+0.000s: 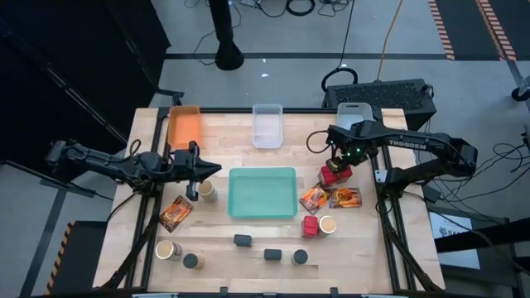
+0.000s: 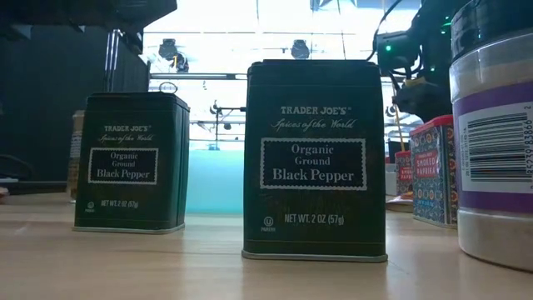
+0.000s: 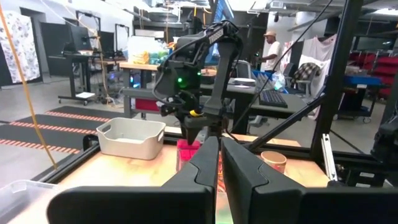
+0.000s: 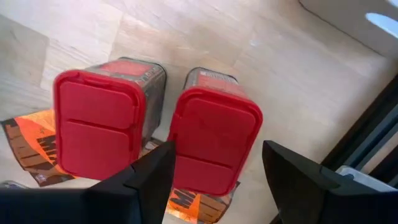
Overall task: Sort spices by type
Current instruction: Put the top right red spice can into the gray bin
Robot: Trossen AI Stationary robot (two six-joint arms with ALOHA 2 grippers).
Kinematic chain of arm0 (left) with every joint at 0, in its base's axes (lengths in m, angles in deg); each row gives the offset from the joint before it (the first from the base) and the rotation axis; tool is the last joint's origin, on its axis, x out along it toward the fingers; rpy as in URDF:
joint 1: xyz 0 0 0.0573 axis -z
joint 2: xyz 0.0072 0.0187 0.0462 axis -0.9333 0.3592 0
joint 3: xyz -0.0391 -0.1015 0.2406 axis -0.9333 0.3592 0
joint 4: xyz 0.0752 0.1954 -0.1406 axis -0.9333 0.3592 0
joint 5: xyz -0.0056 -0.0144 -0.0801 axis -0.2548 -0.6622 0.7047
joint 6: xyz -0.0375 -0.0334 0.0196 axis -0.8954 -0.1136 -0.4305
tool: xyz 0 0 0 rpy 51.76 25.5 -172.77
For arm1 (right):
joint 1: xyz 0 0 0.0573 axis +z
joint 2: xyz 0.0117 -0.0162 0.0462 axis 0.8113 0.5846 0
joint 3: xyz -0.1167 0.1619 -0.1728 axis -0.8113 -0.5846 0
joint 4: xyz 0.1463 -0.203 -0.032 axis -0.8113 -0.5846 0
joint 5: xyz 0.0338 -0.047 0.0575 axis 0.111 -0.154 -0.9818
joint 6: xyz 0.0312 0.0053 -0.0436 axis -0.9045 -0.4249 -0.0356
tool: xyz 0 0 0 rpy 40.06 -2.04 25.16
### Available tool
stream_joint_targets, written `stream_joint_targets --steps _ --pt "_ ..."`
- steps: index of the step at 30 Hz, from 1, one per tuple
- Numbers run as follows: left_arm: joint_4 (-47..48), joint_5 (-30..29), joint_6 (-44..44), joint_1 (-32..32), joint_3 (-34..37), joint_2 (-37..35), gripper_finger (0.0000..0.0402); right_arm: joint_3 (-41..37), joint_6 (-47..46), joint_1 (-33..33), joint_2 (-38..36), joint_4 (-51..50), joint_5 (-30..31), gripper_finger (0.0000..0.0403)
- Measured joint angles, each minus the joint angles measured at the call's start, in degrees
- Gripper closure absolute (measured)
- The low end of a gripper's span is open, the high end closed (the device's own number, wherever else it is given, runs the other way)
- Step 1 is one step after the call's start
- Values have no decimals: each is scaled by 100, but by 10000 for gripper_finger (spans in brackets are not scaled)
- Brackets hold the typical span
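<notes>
In the right wrist view my right gripper [image 4: 217,149] is open and points down over two red-lidded tins standing side by side. Its fingers stand either side of the right-hand tin [image 4: 214,134]; the other tin [image 4: 99,124] is beside it. Both stand on the table among orange printed packets [image 1: 345,197]. In the high view this gripper [image 1: 335,164] is right of the teal tray [image 1: 262,192]. My left gripper [image 1: 214,171] is shut and held level left of the tray, above a tan jar [image 1: 206,191]. Dark pepper tins [image 2: 315,162] stand along the near edge.
Orange bin [image 1: 185,126], clear bin [image 1: 267,124] and pale bin [image 1: 354,114] line the far edge. Another packet [image 1: 175,213], tan jars [image 1: 166,249] [image 1: 327,224], a red tin [image 1: 310,225] and dark jars [image 1: 191,261] [image 1: 301,257] lie nearer. A person stands in the room beyond [image 3: 270,46].
</notes>
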Motion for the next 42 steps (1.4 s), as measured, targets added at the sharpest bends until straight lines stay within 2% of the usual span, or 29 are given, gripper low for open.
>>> stream_joint_targets --steps 4,15,30,42 --pt "4 0 -2 1 0 0 379 0 0 2 0 64 -112 163" --pt "16 1 -20 0 0 0 379 0 -39 1 0 59 21 99" --pt "17 2 -17 -1 0 0 379 -143 -61 -28 0 128 36 96" --pt "-4 2 -15 -1 0 0 379 -940 -144 -28 0 1182 -126 101"
